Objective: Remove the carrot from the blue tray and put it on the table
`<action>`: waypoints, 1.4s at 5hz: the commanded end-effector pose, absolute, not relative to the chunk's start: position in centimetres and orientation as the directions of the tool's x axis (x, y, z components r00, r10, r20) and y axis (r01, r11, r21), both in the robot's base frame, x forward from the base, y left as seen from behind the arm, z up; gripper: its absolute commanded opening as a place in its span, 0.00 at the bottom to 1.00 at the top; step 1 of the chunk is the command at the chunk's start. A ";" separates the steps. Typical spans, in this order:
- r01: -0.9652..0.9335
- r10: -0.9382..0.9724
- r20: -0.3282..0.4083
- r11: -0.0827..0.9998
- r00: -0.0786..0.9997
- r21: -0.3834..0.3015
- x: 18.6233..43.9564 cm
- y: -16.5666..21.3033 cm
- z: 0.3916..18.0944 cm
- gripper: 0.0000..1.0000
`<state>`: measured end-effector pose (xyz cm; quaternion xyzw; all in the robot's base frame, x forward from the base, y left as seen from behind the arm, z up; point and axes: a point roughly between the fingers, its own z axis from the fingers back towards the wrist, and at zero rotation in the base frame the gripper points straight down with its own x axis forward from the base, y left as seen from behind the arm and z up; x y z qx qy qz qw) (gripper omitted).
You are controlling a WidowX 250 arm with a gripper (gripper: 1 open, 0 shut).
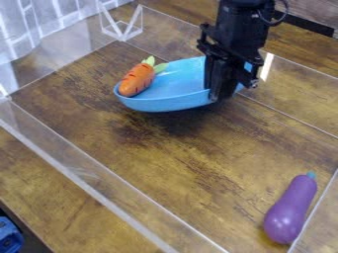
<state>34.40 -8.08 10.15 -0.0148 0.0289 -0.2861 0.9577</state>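
orange carrot (136, 79) with green top, lying inside tilted light-blue tray (175, 87), above brown wood-grain table (158, 163)

Counted: one carrot, one tray, one eggplant

One orange carrot (136, 78) with one leafy end (153, 63); one blue tray (172, 87); one purple eggplant (290, 209); one brown table (165, 163); one black robot arm (242, 42); one blue object (10, 237), partly cut off at the lower left corner

single high view, angled down over the table (165, 183) from nearby
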 end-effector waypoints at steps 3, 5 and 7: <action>0.557 -0.558 0.003 0.828 0.830 -0.067 32.1 -8.5 13.7 0.00; 0.599 -0.602 -0.017 0.796 0.798 -0.085 31.8 -10.1 14.4 0.00; 0.675 -0.680 -0.020 0.731 0.733 -0.104 30.5 -10.5 14.7 0.00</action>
